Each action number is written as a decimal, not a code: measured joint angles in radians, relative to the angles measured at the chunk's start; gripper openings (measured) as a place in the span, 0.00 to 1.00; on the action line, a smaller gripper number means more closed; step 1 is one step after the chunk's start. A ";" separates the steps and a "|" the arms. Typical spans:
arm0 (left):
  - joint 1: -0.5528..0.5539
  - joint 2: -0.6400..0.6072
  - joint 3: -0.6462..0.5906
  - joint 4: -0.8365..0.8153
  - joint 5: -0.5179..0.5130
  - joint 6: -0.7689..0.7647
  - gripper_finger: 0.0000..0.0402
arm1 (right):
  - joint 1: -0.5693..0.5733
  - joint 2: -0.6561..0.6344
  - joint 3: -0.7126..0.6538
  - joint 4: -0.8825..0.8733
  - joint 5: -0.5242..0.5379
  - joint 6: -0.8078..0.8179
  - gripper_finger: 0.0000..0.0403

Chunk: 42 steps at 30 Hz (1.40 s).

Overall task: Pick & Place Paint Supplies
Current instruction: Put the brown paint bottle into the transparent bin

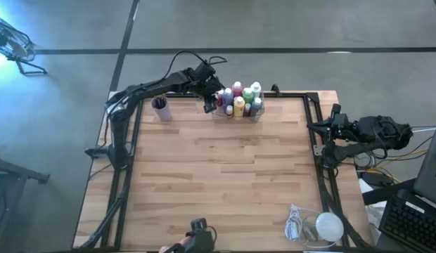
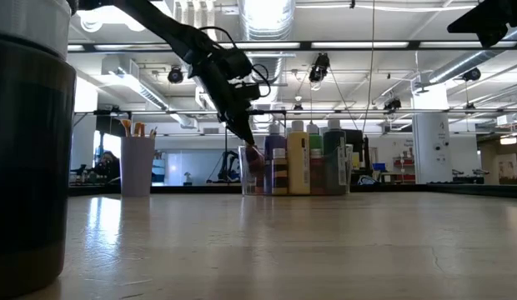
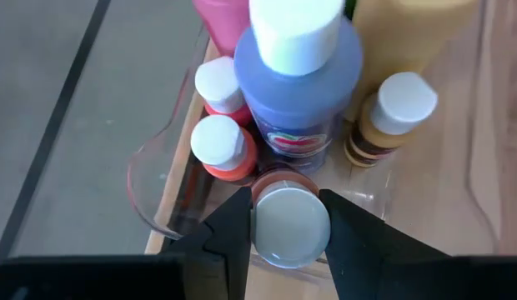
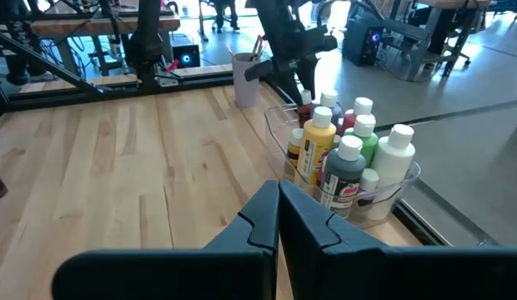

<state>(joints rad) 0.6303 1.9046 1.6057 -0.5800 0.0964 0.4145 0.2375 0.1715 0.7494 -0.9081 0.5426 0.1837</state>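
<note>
Left gripper (image 1: 209, 105) sits at upper centre of the high view, at the left end of the clear tray (image 1: 259, 117). In the left wrist view its two dark fingers (image 3: 228, 242) are partly closed on either side of a small brown bottle with a pale cap (image 3: 290, 227); both fingers touch the cap's sides. The bottle sits at the tray's edge, just beside a large blue bottle (image 3: 298, 108) with a white cap. Two small red-orange bottles (image 3: 223, 150) stand to the left of the blue one in that frame, and a small brown-yellow bottle (image 3: 390, 121) to its right. Pink and yellow bottles are cut off at the top edge.

High view: bottles cluster (image 1: 239, 100) packed together in the tray near the table's (image 1: 225, 183) far edge, upper centre of frame. Purple cup (image 1: 161, 109) stands to the left of the tray, apart from it; thin brush handles stick up from the cup in the low view (image 2: 135, 129).

Right gripper (image 4: 278, 221) is shut, fingers pressed together, holding nothing. The right arm (image 1: 358, 133) waits off the table's right edge, mid-right of the high view, well apart from the tray.

White round lump with cord (image 1: 323, 226) lies at lower right of the table.
</note>
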 joint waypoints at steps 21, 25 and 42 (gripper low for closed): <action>0.008 0.116 0.059 -0.014 0.012 -0.002 0.31 | 0.000 0.000 0.000 0.000 0.000 0.000 0.02; 0.008 0.115 0.059 -0.015 0.008 -0.002 0.33 | 0.000 0.000 0.000 0.000 0.000 0.000 0.02; 0.005 0.107 0.098 -0.064 -0.083 0.007 0.53 | 0.000 0.000 0.000 0.000 0.000 0.000 0.02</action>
<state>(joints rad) 0.6357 2.0111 1.7032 -0.6439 0.0132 0.4213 0.2377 0.1716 0.7494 -0.9081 0.5430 0.1834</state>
